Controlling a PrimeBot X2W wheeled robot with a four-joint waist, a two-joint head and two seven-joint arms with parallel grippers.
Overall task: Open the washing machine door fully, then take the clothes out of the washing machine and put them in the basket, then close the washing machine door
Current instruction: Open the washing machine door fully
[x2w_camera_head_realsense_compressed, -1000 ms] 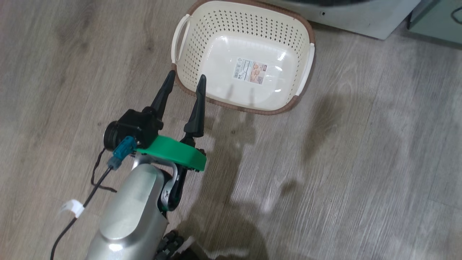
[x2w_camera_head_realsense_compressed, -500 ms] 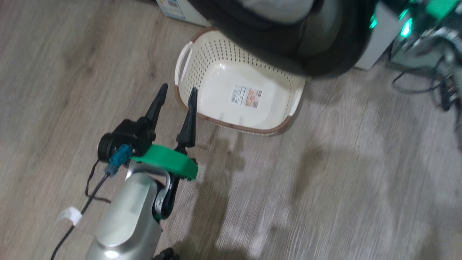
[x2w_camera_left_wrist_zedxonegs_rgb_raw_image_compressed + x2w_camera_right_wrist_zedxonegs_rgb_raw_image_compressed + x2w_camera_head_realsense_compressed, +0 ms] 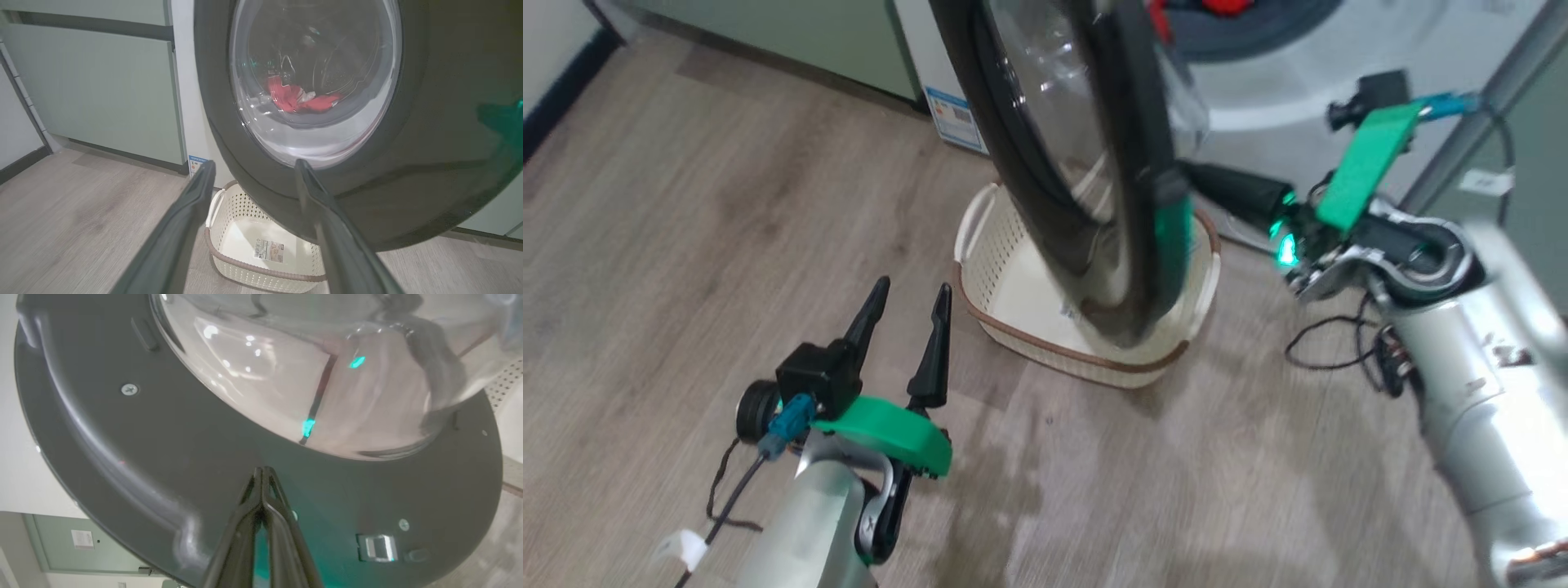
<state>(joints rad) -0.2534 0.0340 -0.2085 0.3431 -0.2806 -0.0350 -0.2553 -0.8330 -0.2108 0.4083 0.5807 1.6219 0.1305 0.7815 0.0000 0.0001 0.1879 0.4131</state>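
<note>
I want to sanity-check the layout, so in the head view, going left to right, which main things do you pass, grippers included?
left gripper → washing machine door → right gripper. The basket overlaps the door in this view, so it is left out.

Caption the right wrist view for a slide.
Shut right tool at the black inner rim of the open washing machine door.

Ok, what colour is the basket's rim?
Brown, with a woven look, around the cream perforated basket; the left wrist view shows it best.
</note>
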